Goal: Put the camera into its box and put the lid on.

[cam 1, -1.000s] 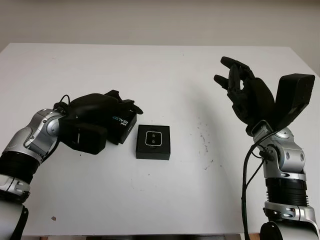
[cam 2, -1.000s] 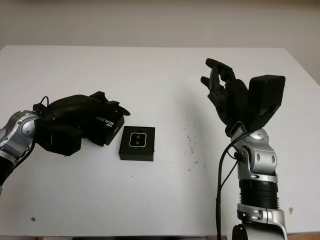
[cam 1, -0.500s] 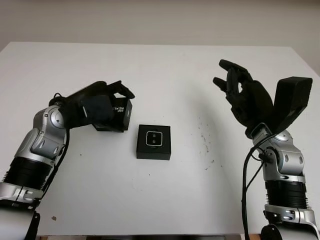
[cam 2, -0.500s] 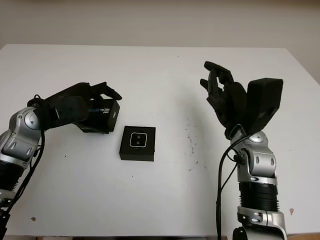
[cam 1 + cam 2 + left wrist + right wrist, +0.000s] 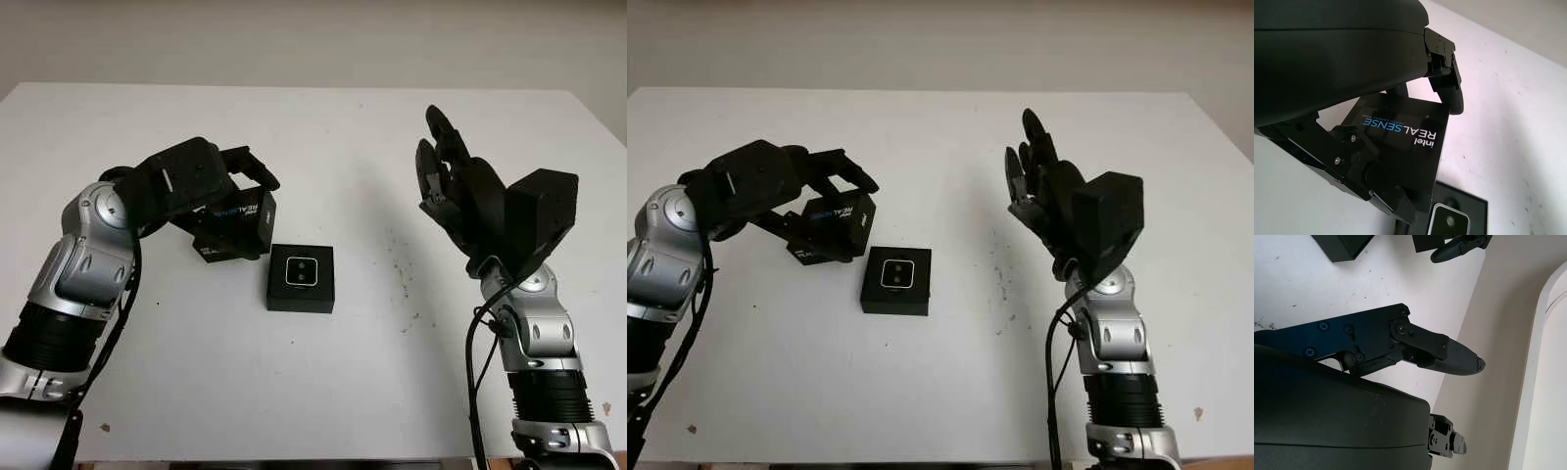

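Observation:
The black box (image 5: 300,277) sits open at the table's middle, with the small silver-faced camera (image 5: 300,271) lying in it. My left hand (image 5: 227,201) holds the black lid (image 5: 238,225), printed "intel REALSENSE", tilted and lifted just left of and behind the box. In the left wrist view the lid (image 5: 1400,147) is clamped between the fingers (image 5: 1444,78), and the box corner with the camera (image 5: 1449,223) shows beyond it. My right hand (image 5: 446,176) is raised over the right side of the table, holding nothing.
The white table (image 5: 323,147) stretches wide around the box. Small dark specks (image 5: 400,274) mark the surface right of the box. A beige wall runs behind the far edge.
My left hand has lifted the lid off the table and carried it right, toward the box, turning it. The right hand has rotated a little and stayed raised.

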Robot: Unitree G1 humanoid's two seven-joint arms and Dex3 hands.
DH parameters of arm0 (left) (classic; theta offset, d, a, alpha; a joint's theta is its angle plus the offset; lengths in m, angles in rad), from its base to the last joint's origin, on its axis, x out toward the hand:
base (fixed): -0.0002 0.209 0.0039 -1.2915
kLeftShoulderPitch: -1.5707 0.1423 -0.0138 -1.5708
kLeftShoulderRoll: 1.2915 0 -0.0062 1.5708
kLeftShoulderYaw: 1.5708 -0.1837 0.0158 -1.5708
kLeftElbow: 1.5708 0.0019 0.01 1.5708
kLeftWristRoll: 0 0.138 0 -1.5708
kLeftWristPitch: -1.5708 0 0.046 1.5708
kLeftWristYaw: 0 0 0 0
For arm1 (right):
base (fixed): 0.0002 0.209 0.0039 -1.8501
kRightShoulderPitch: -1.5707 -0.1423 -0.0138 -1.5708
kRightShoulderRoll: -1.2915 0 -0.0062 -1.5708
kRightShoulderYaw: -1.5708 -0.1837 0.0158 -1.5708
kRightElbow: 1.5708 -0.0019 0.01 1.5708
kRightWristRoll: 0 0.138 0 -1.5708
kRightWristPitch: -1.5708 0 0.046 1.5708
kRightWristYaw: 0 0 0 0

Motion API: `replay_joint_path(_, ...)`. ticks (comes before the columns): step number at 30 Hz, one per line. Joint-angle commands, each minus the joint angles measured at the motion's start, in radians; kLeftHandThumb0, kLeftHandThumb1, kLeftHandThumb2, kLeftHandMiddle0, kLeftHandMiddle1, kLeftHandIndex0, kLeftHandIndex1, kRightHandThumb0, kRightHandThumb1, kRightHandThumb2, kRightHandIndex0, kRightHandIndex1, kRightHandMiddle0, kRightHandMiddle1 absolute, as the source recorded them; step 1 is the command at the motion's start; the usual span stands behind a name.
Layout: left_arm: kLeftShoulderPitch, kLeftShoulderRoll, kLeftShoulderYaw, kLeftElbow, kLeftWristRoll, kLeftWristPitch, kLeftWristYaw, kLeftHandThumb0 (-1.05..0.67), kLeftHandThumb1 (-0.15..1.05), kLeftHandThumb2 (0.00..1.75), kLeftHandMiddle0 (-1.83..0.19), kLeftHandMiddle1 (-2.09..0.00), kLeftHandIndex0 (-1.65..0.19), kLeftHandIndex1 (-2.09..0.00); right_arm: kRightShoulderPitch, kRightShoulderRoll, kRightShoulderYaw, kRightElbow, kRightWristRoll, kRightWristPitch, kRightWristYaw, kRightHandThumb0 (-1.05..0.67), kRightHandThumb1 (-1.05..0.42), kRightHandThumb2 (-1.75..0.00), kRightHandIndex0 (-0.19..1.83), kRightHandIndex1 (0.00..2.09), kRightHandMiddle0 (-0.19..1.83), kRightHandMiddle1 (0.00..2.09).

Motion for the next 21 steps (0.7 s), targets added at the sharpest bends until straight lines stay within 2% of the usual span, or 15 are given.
replay_joint_path(1, -0.022, 0.007, -0.001, -0.047, -0.016, 0.034, -0.016, -0.29, 0.95, 0.05, -0.49, -1.62, -0.33, -1.42, 0.010, 0.000, 0.006, -0.024, -0.004, -0.002, 0.002, -0.64, -1.05, -0.74, -0.19, 0.00, -0.19, 0.00)
replay_joint_path(5, -0.019, 0.010, -0.012, -0.123, -0.026, 0.139, -0.032, -0.27, 0.95, 0.05, -0.46, -1.59, -0.32, -1.41, 0.010, 0.008, 0.012, -0.018, -0.011, 0.019, -0.007, -0.65, -1.05, -0.74, -0.19, 0.00, -0.19, 0.00)
replay_joint_path(10, -0.006, 0.012, -0.042, -0.201, -0.004, 0.217, -0.009, -0.25, 0.94, 0.05, -0.51, -1.53, -0.33, -1.38, 0.014, 0.028, 0.019, -0.015, -0.026, 0.031, -0.037, -0.68, -1.05, -0.68, -0.19, 0.00, -0.19, 0.00)
replay_joint_path(14, -0.002, 0.007, -0.067, -0.248, 0.012, 0.284, 0.014, -0.23, 0.94, 0.06, -0.51, -1.52, -0.33, -1.36, 0.021, 0.036, 0.022, -0.007, -0.025, 0.000, -0.031, -0.63, -1.05, -0.68, -0.19, 0.00, -0.19, 0.00)
replay_joint_path(21, 0.030, 0.000, -0.100, -0.270, 0.037, 0.288, 0.076, -0.20, 0.97, 0.06, -0.45, -1.57, -0.28, -1.40, 0.025, 0.042, 0.031, -0.001, -0.045, -0.008, -0.040, -0.61, -1.05, -0.68, -0.19, 0.00, -0.19, 0.00)
